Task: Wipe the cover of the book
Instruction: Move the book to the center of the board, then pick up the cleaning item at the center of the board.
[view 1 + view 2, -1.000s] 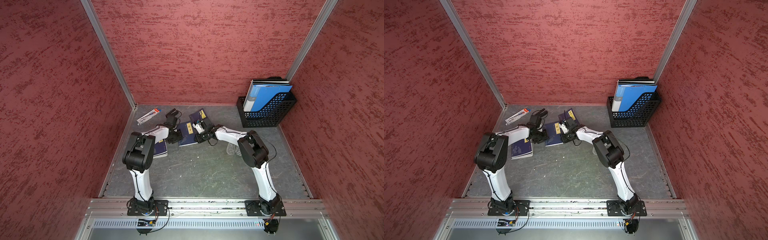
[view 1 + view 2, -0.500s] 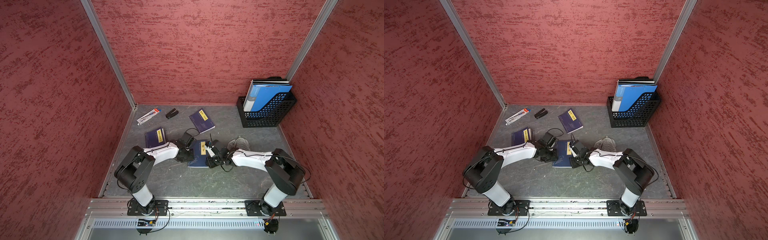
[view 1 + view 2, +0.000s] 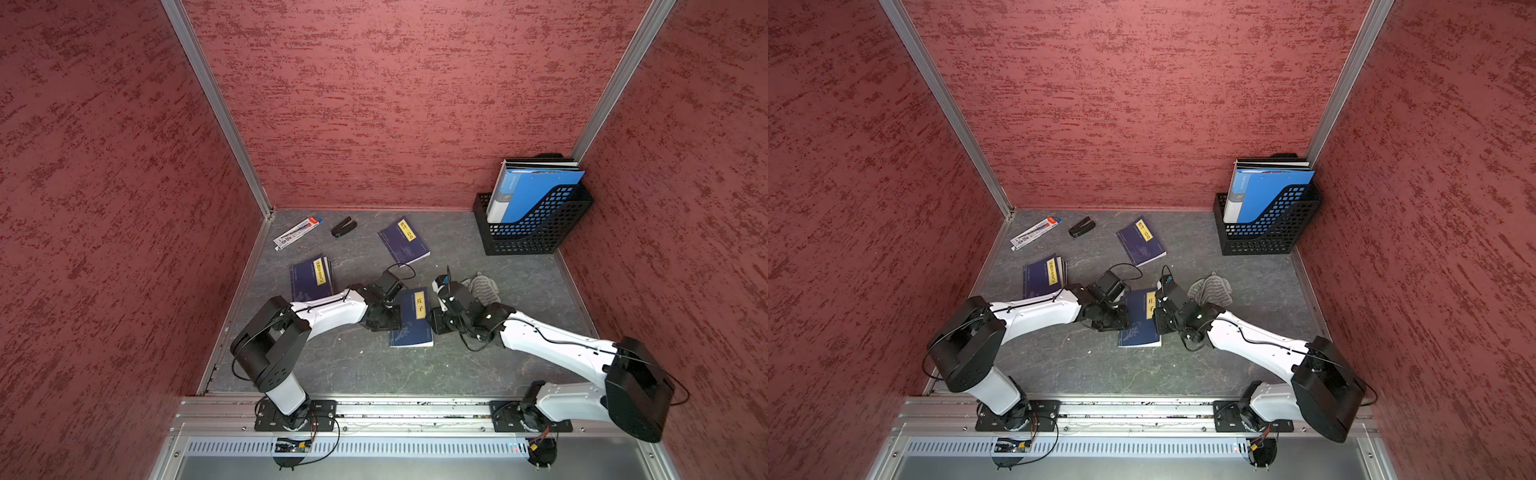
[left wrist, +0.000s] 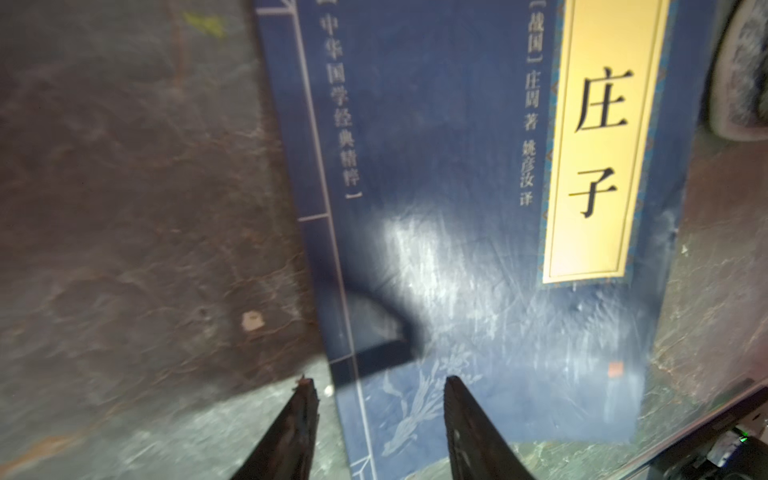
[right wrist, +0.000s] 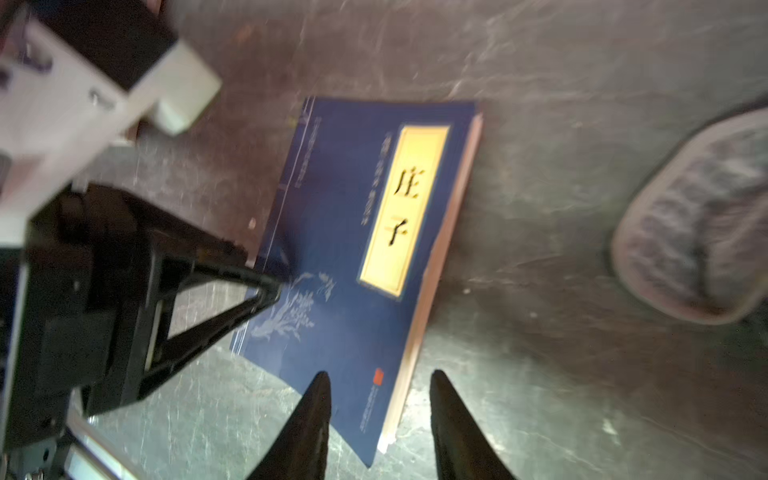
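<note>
So here's where things stand. The dark blue book (image 4: 436,187) with the yellow title label (image 4: 598,145) is lying flat and closed on the grey table (image 3: 374,365), cover up, right between the two grippers.

The left gripper (image 4: 379,380) is at the spine side. Its fingers are parted a moderate way, one tip over bare table and the other over the cover, so the spine edge runs between them. It's not pinching anything as far as I can see.

The right gripper (image 5: 380,373) is across from it at the page-edge side, near a corner. It's parted about as much, with that corner poking in between its fingertips and nothing clamped. In the right wrist view, the left gripper's tips are down at the cover's spine edge, straight across the book.

The grey striped cloth (image 5: 698,232) is crumpled on the table on the right gripper's outer side, away from the book. It's near the fingers but apart from them.

In both top views there's more stuff out past the grippers, toward the back wall:
- a second blue book (image 3: 403,241) ahead of the grippers
- a third blue book (image 3: 311,276) alongside the left arm
- a small black stapler (image 3: 343,226)
- a long white packet (image 3: 297,232) with a red end

In the corner beyond the right gripper there's a black mesh file rack (image 3: 536,239) with blue folders (image 3: 540,191) standing in it.
</note>
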`<action>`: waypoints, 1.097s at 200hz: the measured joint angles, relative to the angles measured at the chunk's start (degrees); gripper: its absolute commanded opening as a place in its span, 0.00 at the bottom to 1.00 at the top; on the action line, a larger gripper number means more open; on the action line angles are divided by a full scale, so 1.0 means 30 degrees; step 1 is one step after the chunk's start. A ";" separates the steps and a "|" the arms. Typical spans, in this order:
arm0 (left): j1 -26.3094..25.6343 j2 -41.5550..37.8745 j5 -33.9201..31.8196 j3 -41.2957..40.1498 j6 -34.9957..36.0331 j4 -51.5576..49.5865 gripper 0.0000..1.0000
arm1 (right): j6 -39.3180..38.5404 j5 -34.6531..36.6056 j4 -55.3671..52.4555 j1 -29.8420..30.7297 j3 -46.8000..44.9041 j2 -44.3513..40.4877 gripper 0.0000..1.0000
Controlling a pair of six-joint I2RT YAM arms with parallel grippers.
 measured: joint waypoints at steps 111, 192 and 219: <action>0.2936 -0.5952 -0.0758 -0.0087 0.2062 -0.2871 0.73 | -0.2943 0.2171 0.0248 -0.8553 0.0780 0.3883 0.93; 0.3905 -0.6674 0.0321 -0.0699 0.2586 -0.3045 0.72 | -0.3453 0.0794 0.1829 -0.8881 0.0772 0.6404 0.95; 0.3912 -0.6674 0.0627 -0.0809 0.2594 -0.3038 0.72 | -0.3315 0.0882 0.1865 -0.8925 0.0801 0.6878 0.81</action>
